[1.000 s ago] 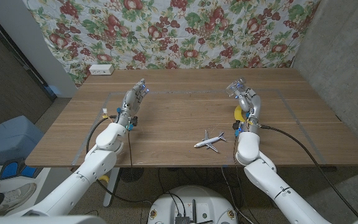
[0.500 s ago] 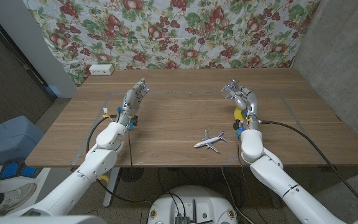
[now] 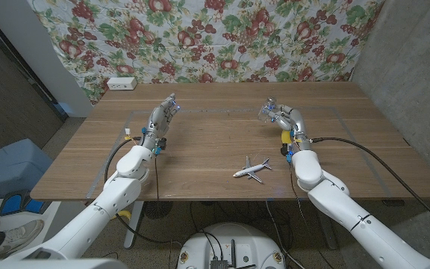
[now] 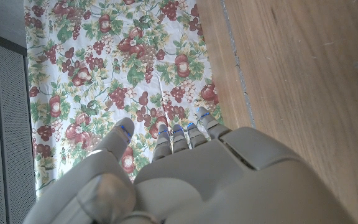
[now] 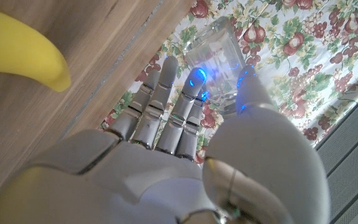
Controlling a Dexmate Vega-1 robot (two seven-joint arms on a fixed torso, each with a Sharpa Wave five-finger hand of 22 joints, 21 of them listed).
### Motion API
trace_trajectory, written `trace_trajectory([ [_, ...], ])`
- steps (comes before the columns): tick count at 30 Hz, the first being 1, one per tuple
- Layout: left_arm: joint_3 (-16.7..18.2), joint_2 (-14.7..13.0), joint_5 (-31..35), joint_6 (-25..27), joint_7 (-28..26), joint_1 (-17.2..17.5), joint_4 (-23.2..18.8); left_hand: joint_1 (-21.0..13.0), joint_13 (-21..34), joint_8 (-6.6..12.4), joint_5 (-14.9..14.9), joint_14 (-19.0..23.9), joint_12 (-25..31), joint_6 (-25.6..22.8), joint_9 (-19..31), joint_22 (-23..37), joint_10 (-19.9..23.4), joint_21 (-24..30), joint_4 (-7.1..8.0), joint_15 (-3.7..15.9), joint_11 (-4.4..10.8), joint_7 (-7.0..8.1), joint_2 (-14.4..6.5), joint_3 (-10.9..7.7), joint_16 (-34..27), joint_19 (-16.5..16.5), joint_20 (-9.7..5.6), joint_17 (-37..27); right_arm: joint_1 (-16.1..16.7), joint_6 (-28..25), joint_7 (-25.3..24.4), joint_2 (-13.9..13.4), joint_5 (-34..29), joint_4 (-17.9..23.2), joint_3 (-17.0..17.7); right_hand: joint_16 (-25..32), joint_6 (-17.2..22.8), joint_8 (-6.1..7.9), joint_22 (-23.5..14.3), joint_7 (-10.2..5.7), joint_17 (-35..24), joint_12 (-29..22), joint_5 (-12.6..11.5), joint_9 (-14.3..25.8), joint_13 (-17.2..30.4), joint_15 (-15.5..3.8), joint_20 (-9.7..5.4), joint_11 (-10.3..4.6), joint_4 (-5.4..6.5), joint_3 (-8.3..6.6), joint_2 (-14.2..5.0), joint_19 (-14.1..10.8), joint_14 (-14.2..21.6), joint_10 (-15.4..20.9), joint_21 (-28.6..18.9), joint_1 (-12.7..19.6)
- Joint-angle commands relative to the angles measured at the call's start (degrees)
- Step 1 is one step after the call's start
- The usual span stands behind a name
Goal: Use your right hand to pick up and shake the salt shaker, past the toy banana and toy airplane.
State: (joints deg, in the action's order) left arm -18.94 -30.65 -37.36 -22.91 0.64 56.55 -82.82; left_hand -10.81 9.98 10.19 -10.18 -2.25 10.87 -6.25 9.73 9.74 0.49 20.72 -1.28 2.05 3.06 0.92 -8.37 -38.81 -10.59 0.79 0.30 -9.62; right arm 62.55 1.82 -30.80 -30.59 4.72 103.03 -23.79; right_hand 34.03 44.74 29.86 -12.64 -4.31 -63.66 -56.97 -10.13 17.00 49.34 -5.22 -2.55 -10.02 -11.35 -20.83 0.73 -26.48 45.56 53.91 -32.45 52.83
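On the left, the left hand [image 3: 163,118] waits over the bench [image 3: 207,149] with nothing in it, fingers apart, out of the way. The toy airplane [image 3: 252,168] lies near the front. On the right, the right hand [image 3: 281,118] grips the clear salt shaker [image 5: 219,56], lifted, likely for shaking. The arm hides most of the toy banana [image 5: 17,53].

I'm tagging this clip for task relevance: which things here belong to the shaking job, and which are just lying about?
Job:
- salt shaker, held by the right hand

Lying about:
- toy banana
- toy airplane
- left hand, holding nothing
- white box at the table's far edge
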Motion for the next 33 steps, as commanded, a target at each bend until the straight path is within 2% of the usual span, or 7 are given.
trace_trajectory([
  [1,-0.33,0.40,0.19,0.16,-0.10,-0.67,0.55,-0.11,0.09,0.18,-0.21,0.30,0.05,-0.51,0.25,0.22,0.22,-0.37,-0.31,0.53,0.10,0.19,-1.98,0.00,0.17,-0.35,0.36,-0.17,-1.16,-6.22,4.71,-3.13,2.51,1.95,-0.82,-0.23,14.09,1.64,-0.07,3.51,-0.31,-0.36,-0.16,8.60,0.04,-7.44,-0.21,0.37,2.22,-1.96,-6.21,0.19,0.56,-0.08,-0.33,5.78],
  [19,-0.64,0.71,0.52,0.49,-0.53,-1.14,0.82,-0.07,0.09,0.18,-0.22,0.30,0.07,-0.53,0.25,0.23,0.27,-0.72,-0.33,0.55,0.06,0.14,-2.01,-0.04,0.18,-0.49,0.33,-0.16,-2.02,-4.99,3.76,-3.20,3.15,0.48,-1.35,-0.81,14.26,1.58,-0.01,3.58,-1.02,-0.58,-0.17,8.60,-0.08,-7.47,-0.08,0.50,2.15,-2.00,-6.17,0.49,0.82,-0.27,-0.89,5.86],
  [33,-0.87,0.97,0.68,0.59,-0.55,-1.69,1.19,-0.04,0.09,0.18,-0.21,0.32,0.05,-0.54,0.25,0.24,0.22,-0.96,-0.34,0.57,0.06,0.16,-2.02,-0.02,0.17,-0.56,0.30,-0.17,-1.01,5.23,-7.00,3.46,-0.62,-5.47,-0.67,-1.29,14.16,1.50,0.05,3.63,-1.53,-0.81,-0.17,8.72,-0.10,-7.47,-0.31,0.27,2.20,-2.03,-6.24,0.74,0.99,-0.37,-1.31,5.84],
])
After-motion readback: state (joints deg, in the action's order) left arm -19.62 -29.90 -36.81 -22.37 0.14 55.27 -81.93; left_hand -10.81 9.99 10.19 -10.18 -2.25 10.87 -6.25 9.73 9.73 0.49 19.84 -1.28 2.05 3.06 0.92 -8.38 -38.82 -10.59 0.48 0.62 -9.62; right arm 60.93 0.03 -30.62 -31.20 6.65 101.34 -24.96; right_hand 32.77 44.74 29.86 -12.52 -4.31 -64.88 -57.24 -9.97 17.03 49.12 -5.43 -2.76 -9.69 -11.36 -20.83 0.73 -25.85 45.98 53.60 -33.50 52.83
